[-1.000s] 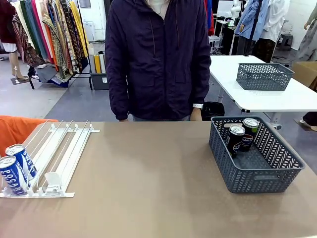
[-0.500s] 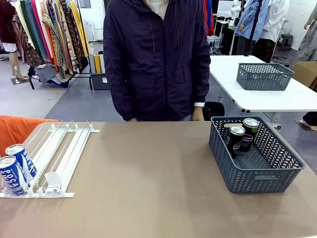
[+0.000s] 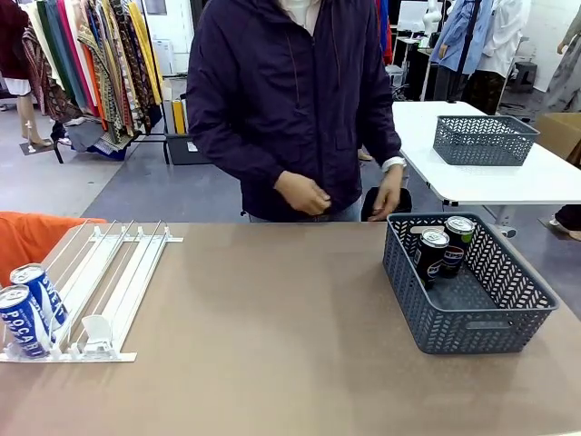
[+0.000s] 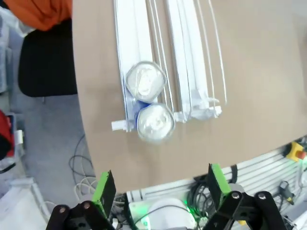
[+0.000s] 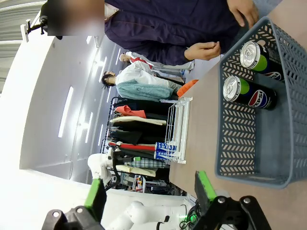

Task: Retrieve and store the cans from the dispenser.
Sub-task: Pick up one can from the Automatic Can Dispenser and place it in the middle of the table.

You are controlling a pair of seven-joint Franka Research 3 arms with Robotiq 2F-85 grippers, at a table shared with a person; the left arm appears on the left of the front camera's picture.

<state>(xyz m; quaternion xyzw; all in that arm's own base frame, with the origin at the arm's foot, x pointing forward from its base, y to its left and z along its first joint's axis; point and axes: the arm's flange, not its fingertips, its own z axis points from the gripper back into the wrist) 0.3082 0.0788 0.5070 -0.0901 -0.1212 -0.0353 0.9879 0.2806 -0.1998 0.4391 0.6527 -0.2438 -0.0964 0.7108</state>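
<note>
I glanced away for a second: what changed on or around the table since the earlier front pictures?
The person leaned in and raised both hands: one hand in front of the torso, the other hand beyond the far rim of the basket. Nothing was grasped or released. The POCARI cans in the dispenser and the black cans in the basket stayed put.

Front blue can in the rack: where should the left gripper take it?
Grip the front can by its upper side wall, coming from above. It stands nearly upright at the rack's near end, a second can close behind, so close the left gripper across the lane.
</note>
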